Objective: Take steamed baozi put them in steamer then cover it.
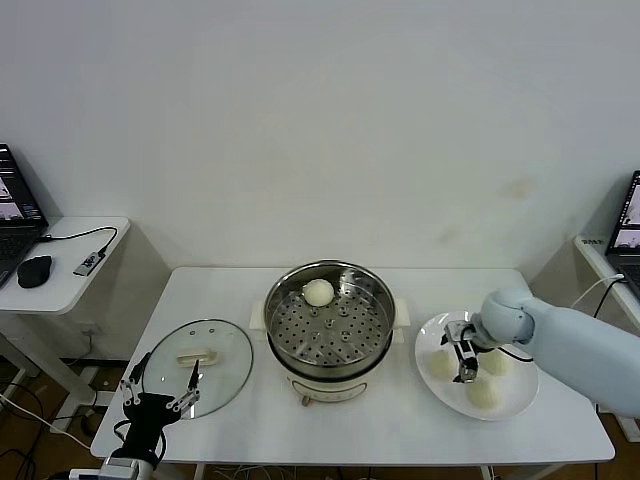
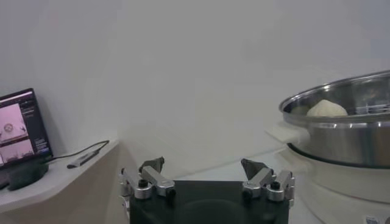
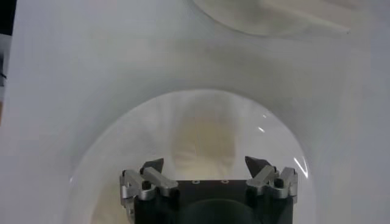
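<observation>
The steamer [image 1: 330,328] stands mid-table with one baozi [image 1: 318,292] on its perforated tray at the back. Three more baozi [image 1: 441,364] [image 1: 498,362] [image 1: 483,395] lie on a white plate [image 1: 524,392] at the right. My right gripper [image 1: 464,362] is open, low over the plate between the buns. In the right wrist view a bun [image 3: 204,140] sits just ahead between the open fingers of the right gripper [image 3: 204,163]. The cover [image 1: 225,372] lies flat on the table at the left. My left gripper [image 1: 158,395] is open and empty at its front edge. The left wrist view shows the left gripper [image 2: 203,164], the steamer [image 2: 341,131] and the bun [image 2: 326,109] in it.
A side table [image 1: 70,290] at the left holds a laptop [image 1: 12,215], a mouse [image 1: 34,270] and a cabled adapter [image 1: 90,262]. Another laptop [image 1: 625,225] stands on a table at the right. The steamer's cream base [image 1: 325,385] reaches toward the table's front edge.
</observation>
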Motion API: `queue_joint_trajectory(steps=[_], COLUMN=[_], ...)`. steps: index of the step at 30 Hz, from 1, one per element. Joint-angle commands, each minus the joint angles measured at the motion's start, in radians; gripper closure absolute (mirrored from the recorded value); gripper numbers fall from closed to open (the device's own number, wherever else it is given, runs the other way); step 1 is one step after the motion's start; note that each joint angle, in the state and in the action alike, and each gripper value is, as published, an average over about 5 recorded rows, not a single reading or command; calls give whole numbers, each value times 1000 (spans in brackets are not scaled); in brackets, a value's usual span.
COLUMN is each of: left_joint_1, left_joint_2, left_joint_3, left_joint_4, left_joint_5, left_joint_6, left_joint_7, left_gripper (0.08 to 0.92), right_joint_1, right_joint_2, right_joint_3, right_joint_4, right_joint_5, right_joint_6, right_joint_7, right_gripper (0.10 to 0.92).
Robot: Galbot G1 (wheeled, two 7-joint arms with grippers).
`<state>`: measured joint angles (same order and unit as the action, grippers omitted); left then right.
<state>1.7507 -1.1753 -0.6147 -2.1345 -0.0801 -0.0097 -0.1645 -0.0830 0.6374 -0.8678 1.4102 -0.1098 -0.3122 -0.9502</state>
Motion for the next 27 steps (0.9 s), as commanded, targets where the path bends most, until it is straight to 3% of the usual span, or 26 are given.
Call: queue_joint_trajectory(steps=[1,6,17,27], left_joint_1=[-2,-3,1,0], left_joint_2=[-1,-2,-2,0], left_joint_3=[2,2,1,3], left_joint_4=[3,1,-8,-18], left_joint_5=[0,0,0,-2], left_joint_6=[0,0,0,3], left_joint_7=[-1,-1,-1,-1], left_gripper=[177,177,177,177], right_joint_1=[-37,-37,-28,229], right_joint_2=[35,34,16,-134], right_joint_3=[32,35,44,-50], right_joint_4=[-37,-36,-19,105], right_joint_5=[-22,-26,-23,103], right_joint_6=[5,4,5,-27], right_joint_7=[4,-1,-20,-69], right_gripper=[203,232,413,423])
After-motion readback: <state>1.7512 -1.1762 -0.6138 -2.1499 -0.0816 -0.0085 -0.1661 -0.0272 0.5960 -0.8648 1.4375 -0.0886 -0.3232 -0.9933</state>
